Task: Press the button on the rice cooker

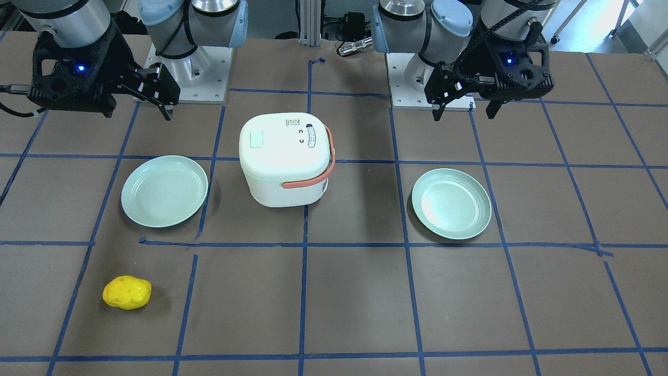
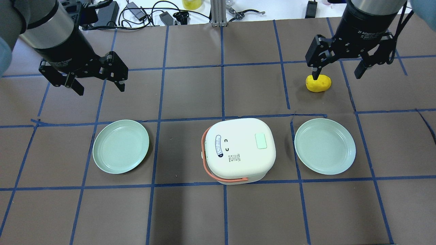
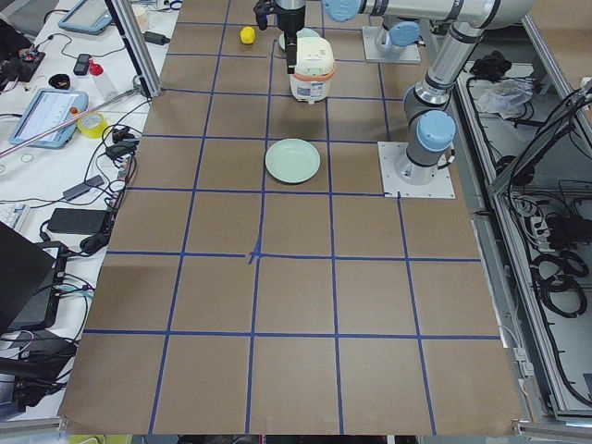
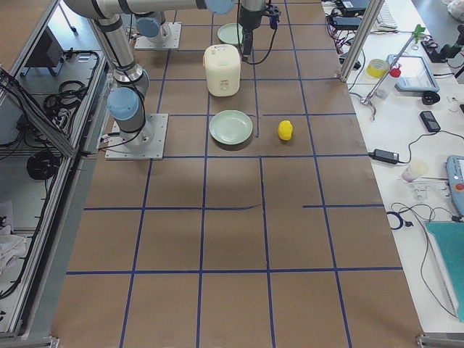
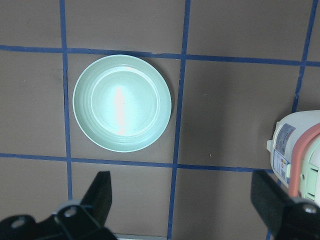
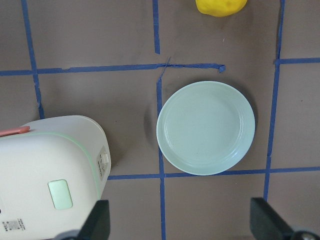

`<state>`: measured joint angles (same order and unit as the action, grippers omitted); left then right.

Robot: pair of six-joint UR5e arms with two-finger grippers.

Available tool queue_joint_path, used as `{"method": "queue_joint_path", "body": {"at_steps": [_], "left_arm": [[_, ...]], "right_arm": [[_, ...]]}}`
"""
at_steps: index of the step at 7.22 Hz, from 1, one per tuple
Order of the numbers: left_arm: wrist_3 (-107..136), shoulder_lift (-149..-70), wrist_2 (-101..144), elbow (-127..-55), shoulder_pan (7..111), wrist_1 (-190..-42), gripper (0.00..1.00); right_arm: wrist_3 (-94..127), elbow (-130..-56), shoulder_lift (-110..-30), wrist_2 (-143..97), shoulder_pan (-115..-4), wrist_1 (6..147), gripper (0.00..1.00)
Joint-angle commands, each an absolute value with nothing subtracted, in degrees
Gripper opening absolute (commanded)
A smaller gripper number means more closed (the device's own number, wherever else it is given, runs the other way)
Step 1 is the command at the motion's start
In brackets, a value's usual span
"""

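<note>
Yellow lump point(image 1: 127, 292) lower left, harmless; your left gripper point(image 2: 100, 89) and right gripper point(image 2: 337, 75) hang wide open, so you may straddle the rice cooker's point(image 2: 238, 163) green button point(image 2: 261, 140) or shove it.

The rice cooker point(image 2: 238, 149) stands mid-worktop point(image 2: 190, 92) between two plates, the left plate point(image 2: 121, 146) and the right plate point(image 2: 325, 146), each parted from it by a bare strip of worktop. Its strap handle point(image 1: 308, 181) lies down around the side walls, so the lid top is open from above. A yellow lump point(image 2: 318, 83) lies beyond the right plate, well apart from the cooker. The left gripper point(image 2: 100, 86) and right gripper point(image 2: 337, 73) hang high over the worktop — fingers spread, touching nothing.
</note>
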<state>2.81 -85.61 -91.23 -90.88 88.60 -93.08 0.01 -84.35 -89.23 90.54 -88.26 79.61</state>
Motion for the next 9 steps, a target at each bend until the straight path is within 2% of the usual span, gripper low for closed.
{"method": "queue_joint_path", "body": {"at_steps": [1, 9], "left_arm": [[2.81, -85.61, -91.23, -90.88, 88.59, -93.08, 1.00], [2.81, -85.61, -91.23, -90.88, 88.59, -93.08, 1.00]], "right_arm": [[0.00, -84.46, -89.03, 90.44, -88.24, 79.80, 1.00], [-1.93, -84.20, -89.03, 90.79, -88.15, 81.65, 1.00]]}}
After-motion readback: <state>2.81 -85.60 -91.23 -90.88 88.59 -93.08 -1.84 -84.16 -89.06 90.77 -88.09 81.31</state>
